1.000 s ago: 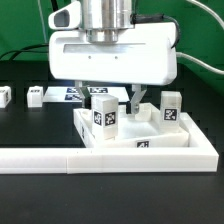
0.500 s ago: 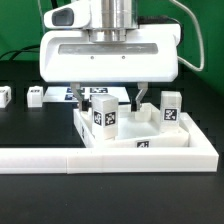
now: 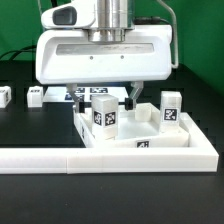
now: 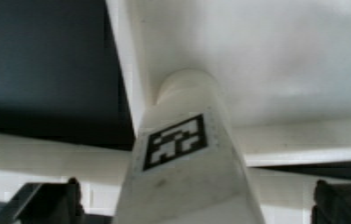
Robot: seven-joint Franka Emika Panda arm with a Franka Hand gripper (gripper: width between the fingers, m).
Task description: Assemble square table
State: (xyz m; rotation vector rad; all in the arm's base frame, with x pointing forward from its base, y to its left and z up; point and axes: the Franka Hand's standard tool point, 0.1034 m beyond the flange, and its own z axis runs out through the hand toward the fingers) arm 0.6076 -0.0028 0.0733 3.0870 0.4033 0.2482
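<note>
The white square tabletop [image 3: 148,134] lies tray-side up against the barrier. A white leg [image 3: 104,115] with a black-and-white tag stands upright in its corner on the exterior view's left. A second leg [image 3: 171,109] stands upright in the corner on the exterior view's right. My gripper [image 3: 106,96] hangs open just above the first leg, one finger on each side of its top, touching nothing. In the wrist view that leg [image 4: 181,140] fills the middle, and the dark fingertips [image 4: 47,203] stand well apart from it. My gripper [image 4: 193,205] holds nothing.
A long white L-shaped barrier [image 3: 110,156] runs along the front of the tabletop. Two loose white legs [image 3: 36,96] [image 3: 4,94] lie on the black table at the exterior view's left. The marker board [image 3: 68,94] lies behind the gripper.
The gripper has shifted slightly toward the exterior view's left, its jaws still open. The legs and tabletop have not moved.
</note>
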